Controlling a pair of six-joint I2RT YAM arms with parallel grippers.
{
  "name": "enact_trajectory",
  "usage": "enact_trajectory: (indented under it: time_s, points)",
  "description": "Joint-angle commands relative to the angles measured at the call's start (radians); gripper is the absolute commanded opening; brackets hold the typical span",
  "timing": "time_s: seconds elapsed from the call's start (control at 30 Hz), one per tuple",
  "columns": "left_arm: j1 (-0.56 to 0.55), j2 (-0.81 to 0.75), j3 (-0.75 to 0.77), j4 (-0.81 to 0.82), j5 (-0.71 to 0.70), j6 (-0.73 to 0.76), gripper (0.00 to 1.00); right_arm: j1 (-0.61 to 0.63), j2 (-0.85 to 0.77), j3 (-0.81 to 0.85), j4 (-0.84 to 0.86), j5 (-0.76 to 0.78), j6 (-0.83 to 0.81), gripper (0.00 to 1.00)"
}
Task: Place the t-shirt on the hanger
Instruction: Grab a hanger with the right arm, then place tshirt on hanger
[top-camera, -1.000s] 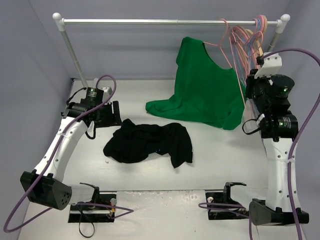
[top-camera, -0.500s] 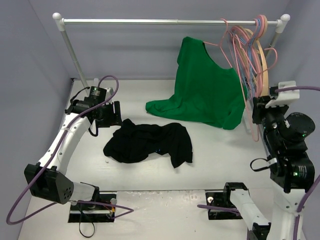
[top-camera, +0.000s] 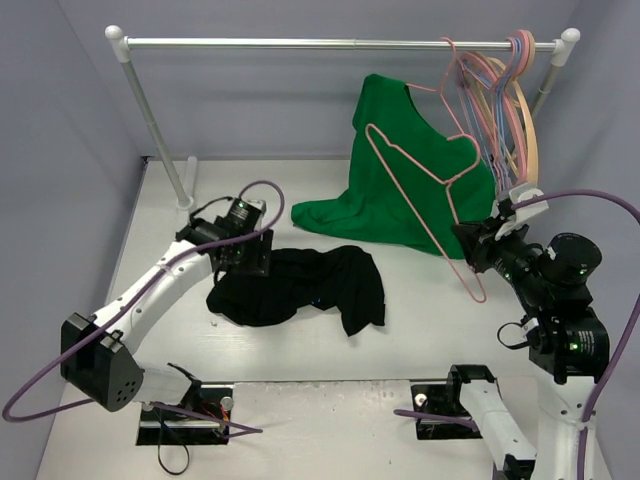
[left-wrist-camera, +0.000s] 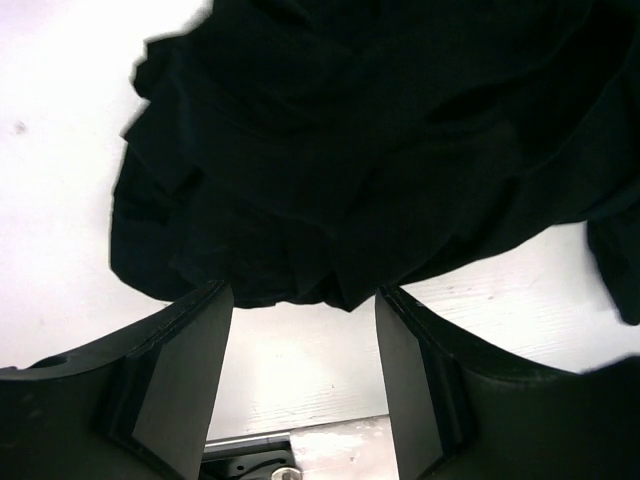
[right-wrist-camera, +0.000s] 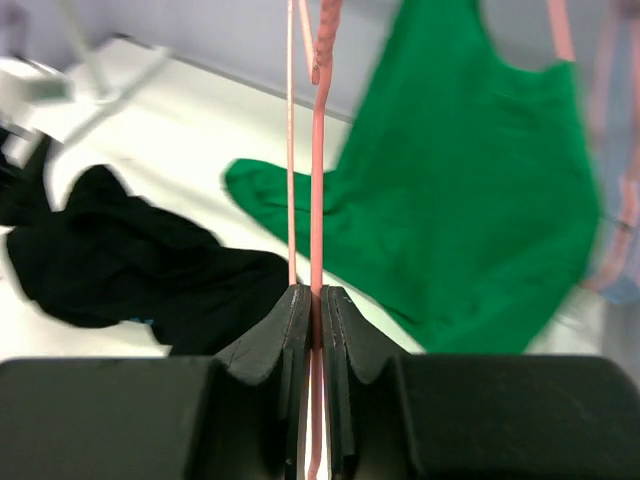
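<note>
Left fingers (top-camera: 247, 255) are spread wide, sitting at the upper-left edge of the black t-shirt (top-camera: 300, 285). In the left wrist view the fingers (left-wrist-camera: 303, 300) frame the shirt's near hem, and nothing is between the tips except bare counter (top-camera: 420, 330) and that cloth edge. I can't tell if the tips touch the fabric

T-shirt is crumpled in a heap at the centre of the overhead frame, flat on the counter, below the green shirt (top-camera: 390, 100) and not touching it as far as I can see

Right fingers (top-camera: 470, 240) are pinching the pink wire hanger (top-camera: 410, 200). Right wrist view confirms it: the fingers (right-wrist-camera: 312, 295) are pressed together on the wire (right-wrist-camera: 318, 180), with a second strand of the same hanger running just beside it

Hanger is off the rail (top-camera: 340, 43), tilted in the air at centre right of the overhead frame. One corner points to the upper left across the front of the green shirt and the other points down to the lower right, past the fingers. Well apart from the black shirt

Green shirt hangs from the rail with its lower edge draped on the counter. More hangers (top-camera: 505, 80) are bunched at the rail's right end, upper right
</note>
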Motion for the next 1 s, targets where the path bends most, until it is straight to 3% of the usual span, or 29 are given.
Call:
enact_trajectory:
  time_s: [0.0, 0.27, 0.53, 0.63, 0.77, 0.97]
  points:
    - [-0.055, -0.061, -0.050, 0.093, -0.114, -0.029, 0.58, 0.005, 0.030, -0.031, 0.155, -0.203, 0.048, 0.00]
    - [-0.071, -0.006, -0.073, 0.179, -0.218, -0.039, 0.58, 0.046, 0.064, -0.117, 0.252, -0.260, 0.099, 0.00]
    - [-0.069, 0.026, -0.075, 0.266, -0.218, -0.036, 0.58, 0.080, 0.117, -0.149, 0.265, -0.259, 0.092, 0.00]
    - [-0.071, 0.054, -0.073, 0.278, -0.212, -0.032, 0.54, 0.105, 0.146, -0.151, 0.236, -0.248, 0.073, 0.00]
    - [-0.069, 0.097, -0.067, 0.283, -0.218, -0.026, 0.44, 0.160, 0.173, -0.163, 0.206, -0.190, 0.046, 0.00]
    - [-0.069, 0.127, -0.013, 0.274, -0.269, 0.014, 0.11, 0.252, 0.202, -0.189, 0.179, -0.107, 0.024, 0.00]
